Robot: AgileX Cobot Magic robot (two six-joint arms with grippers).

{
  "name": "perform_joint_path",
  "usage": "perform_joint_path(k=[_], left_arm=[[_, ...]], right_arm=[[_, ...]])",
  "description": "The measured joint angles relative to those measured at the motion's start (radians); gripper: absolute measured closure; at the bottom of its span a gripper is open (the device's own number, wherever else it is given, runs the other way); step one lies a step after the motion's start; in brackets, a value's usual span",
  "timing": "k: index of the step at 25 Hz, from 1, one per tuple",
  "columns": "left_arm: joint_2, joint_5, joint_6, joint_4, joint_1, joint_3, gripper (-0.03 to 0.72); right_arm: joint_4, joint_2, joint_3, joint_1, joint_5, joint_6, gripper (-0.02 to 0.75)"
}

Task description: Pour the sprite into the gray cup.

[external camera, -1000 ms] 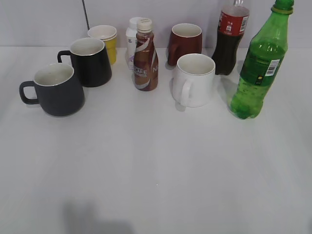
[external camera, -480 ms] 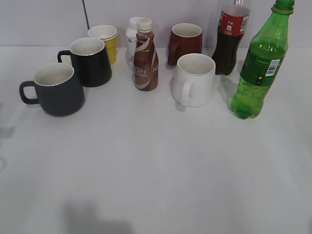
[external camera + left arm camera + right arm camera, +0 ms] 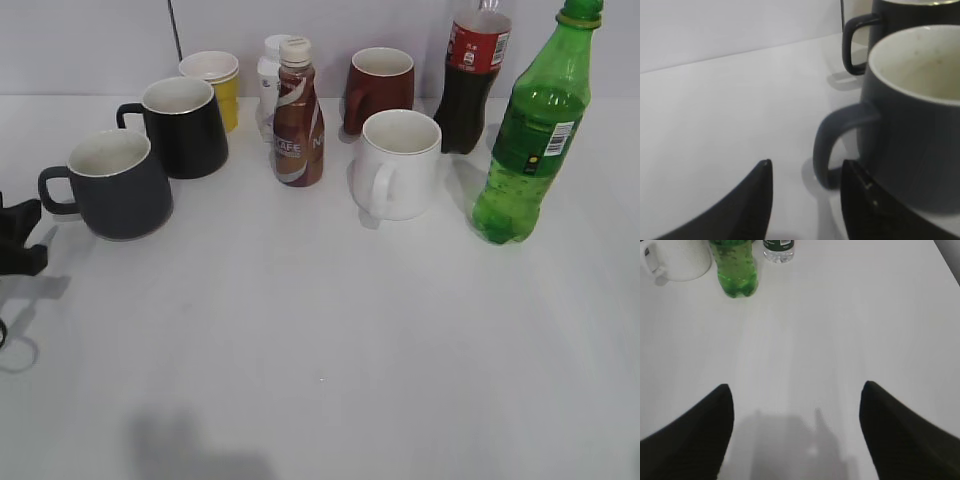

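Note:
The sprite [image 3: 535, 130] stands upright at the right of the table, a tall green bottle with its cap on; its base shows in the right wrist view [image 3: 735, 267]. The gray cup [image 3: 115, 185] stands at the left, handle pointing left. My left gripper [image 3: 28, 238] is open at the left edge, just left of the cup's handle. In the left wrist view my left gripper [image 3: 807, 167] is low on the table, and the gray cup [image 3: 920, 125] is close, its handle just beyond the gap and near the right finger. My right gripper [image 3: 796, 387] is open and empty, well short of the sprite.
A glossy black mug [image 3: 185, 125], a yellow cup [image 3: 215, 85], a brown coffee bottle [image 3: 298, 115], a maroon mug [image 3: 380, 88], a white mug [image 3: 398, 165] and a cola bottle [image 3: 472, 80] stand along the back. Another bottle's base [image 3: 779, 249] shows beside the sprite.
My left gripper has come into the exterior view at the left edge, up beside the gray cup's handle. The cups and bottles have not moved.

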Motion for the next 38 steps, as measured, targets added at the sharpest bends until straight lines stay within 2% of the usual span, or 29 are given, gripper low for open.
perform_joint_path(k=[10,13,15,19,27,30,35,38], left_arm=[[0.142,-0.006,0.000,0.003,0.000,-0.117,0.332],[0.173,-0.011,-0.001,0.018,0.000,-0.167,0.351],[0.191,0.001,-0.001,0.026,-0.002,-0.201,0.405],[0.198,0.033,0.004,0.033,-0.005,-0.228,0.629],[0.065,0.126,0.014,0.038,-0.005,-0.230,0.643],[-0.024,0.133,0.014,0.038,-0.005,-0.230,0.643],[-0.127,0.188,0.014,0.044,-0.005,-0.230,0.643],[-0.166,0.222,0.014,0.050,-0.005,-0.230,0.643]], right_arm=[[0.000,0.000,0.000,0.000,0.000,0.000,0.150],[0.000,0.000,0.000,0.000,0.000,0.000,0.150],[0.000,0.000,0.000,0.000,0.000,0.000,0.150],[0.000,0.000,0.000,0.000,0.000,0.000,0.150],[0.053,0.009,-0.013,0.000,-0.023,-0.034,0.150],[0.065,0.071,-0.024,0.000,-0.228,-0.126,0.150],[0.064,0.290,-0.029,0.000,-0.794,-0.163,0.150],[0.066,0.466,-0.032,0.000,-1.022,-0.153,0.150]])
